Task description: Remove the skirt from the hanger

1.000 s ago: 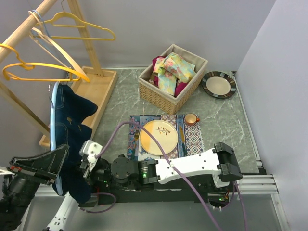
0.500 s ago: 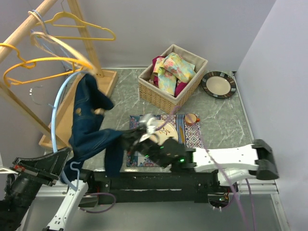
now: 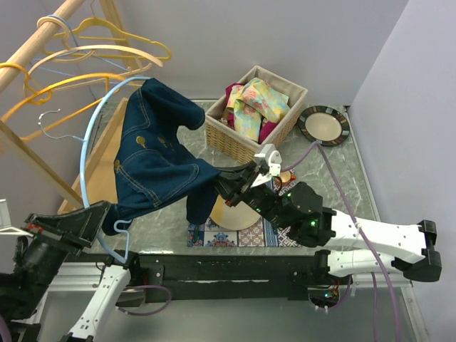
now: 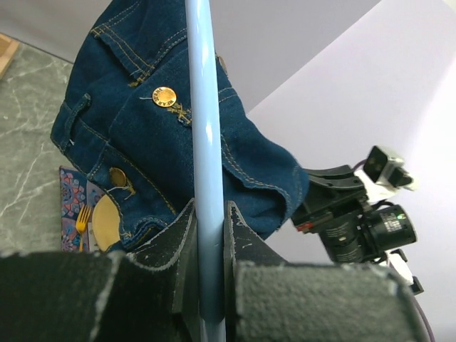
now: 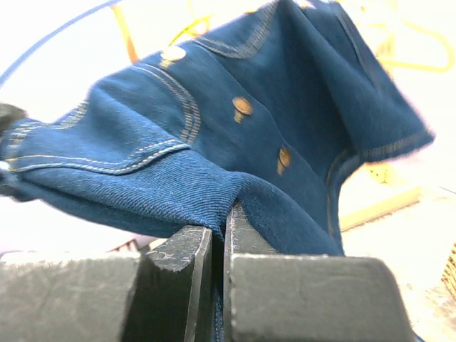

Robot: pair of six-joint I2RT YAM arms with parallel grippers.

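Two grips to mind: left gripper [image 4: 211, 239] clamped nearly shut on the tube of the pale blue hanger [image 4: 204, 107], right gripper [image 5: 218, 239] pinched all but shut on a fold of the denim skirt [image 3: 153, 160]. Skirt up in the air, pulled taut betw. hanger and right-hand pinch, over the left-centre of the table [image 3: 320, 164] and just beside the wicker basket [image 3: 235, 140]. One end lying along the hanger's curve, other end in the right jaws above the plate [image 3: 239, 216] and placemat [image 3: 246, 235]. Exact hold on the hanger hard to tell; not off yet, by the look of it. To do the step well: hold the hanger dead steady w/ the left, no twisting. Pull w/ the right along the hanger's arm toward its free end, not straight across it — otherwise likely to snag denim on the tube. Keep the pull smooth; heavy stiff cloth, prob. apt to slip from so small a pinch if jerked. Stay clear of the basket rim. Mind also the wooden rack [image 3: 35, 32] and yellow hangers [image 3: 121, 50] close behind — no swinging the blue hanger back into them. Once free, expect sag: lift a bit before moving off, to avoid dragging the hem across the plate.
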